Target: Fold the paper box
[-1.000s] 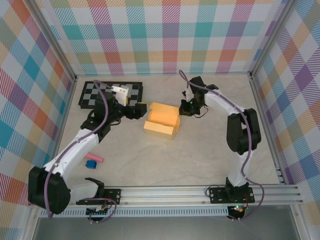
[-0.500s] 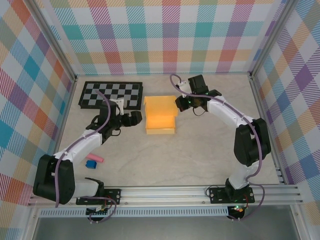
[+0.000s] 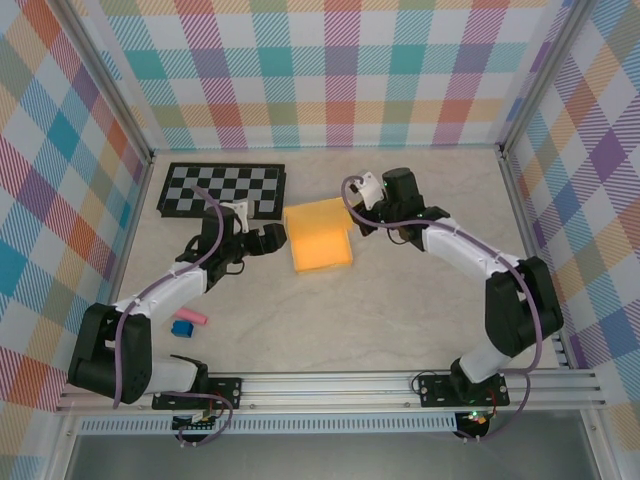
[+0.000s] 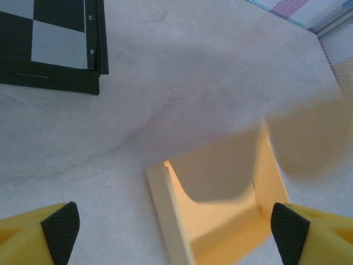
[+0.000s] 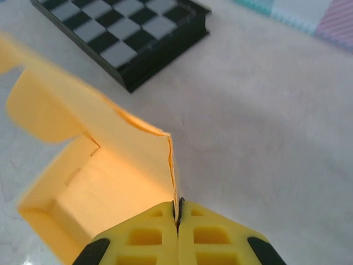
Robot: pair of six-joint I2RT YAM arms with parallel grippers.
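Right gripper (image 5: 177, 218): I see it pinched closed on the edge of the raised lid of the yellow-orange thin-card paper box (image 5: 110, 193). Left gripper (image 4: 175, 231): spread wide, the box ahead between its fingers. The box sits just beside the right end of the black-and-white checkerboard panel (image 3: 222, 190), open face up and slightly skewed. I can't call its long axis. A small pink piece (image 3: 190, 317) and a blue piece (image 3: 181, 328) lie well apart from the panel.

Lab: plaid-walled enclosure (image 3: 340, 70), aluminium frame (image 3: 330, 382)
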